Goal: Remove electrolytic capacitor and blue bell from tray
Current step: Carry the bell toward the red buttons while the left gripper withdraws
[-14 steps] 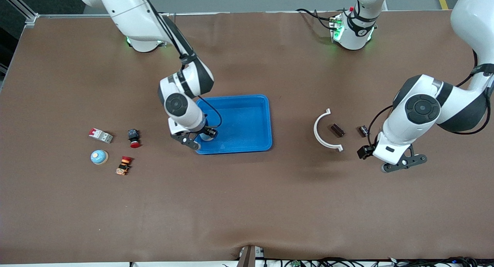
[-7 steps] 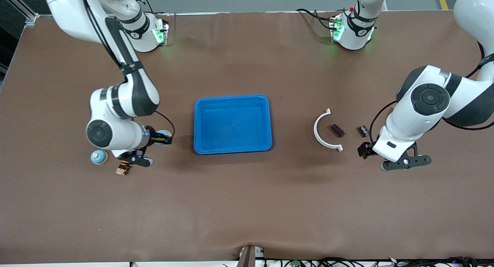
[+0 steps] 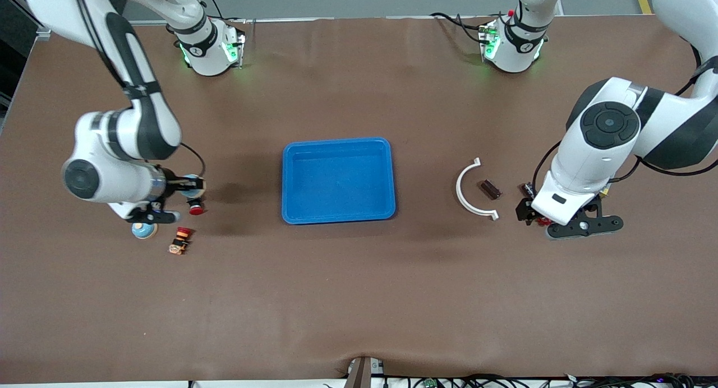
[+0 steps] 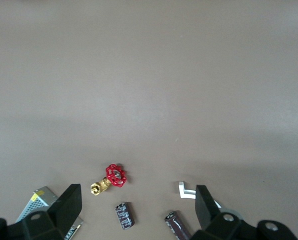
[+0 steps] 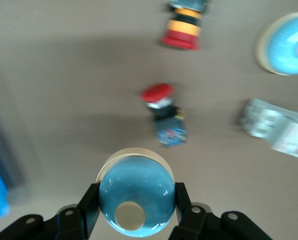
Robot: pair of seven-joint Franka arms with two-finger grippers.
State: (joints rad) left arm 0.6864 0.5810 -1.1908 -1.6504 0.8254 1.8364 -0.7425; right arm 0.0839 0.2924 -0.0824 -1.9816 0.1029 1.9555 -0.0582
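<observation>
— Brown cloth is spread over the whole table (image 3: 359, 298), with a blue tray (image 3: 338, 217) set at its middle. Where are the task's things found?

— One blue bell (image 5: 136, 192) is pinched between the fingers (image 5: 181, 200) of the right gripper (image 5: 135, 200), which is held above the table at the right arm's end, over a red button (image 3: 195, 209). A second bell (image 3: 145, 230) is seen on the table just beside it, nearer the front camera.

— And the capacitor?

— The capacitor (image 3: 526, 189) is lying on the table toward the left arm's end, partly covered by that arm in the front view. A dark cylinder (image 3: 489, 189) and a white curved clip (image 3: 471, 194) are placed between it and the tray.

— How is the left gripper set?

— The left gripper (image 4: 138, 200) is held spread wide, nothing between its fingers, over the table close to the capacitor. A red valve (image 4: 114, 177) and a silver box (image 4: 39, 199) are shown in its wrist view.

— Anything else by the bells?

— A striped button (image 3: 180, 241) and a grey switch (image 5: 279, 130) are lying nearby.
</observation>
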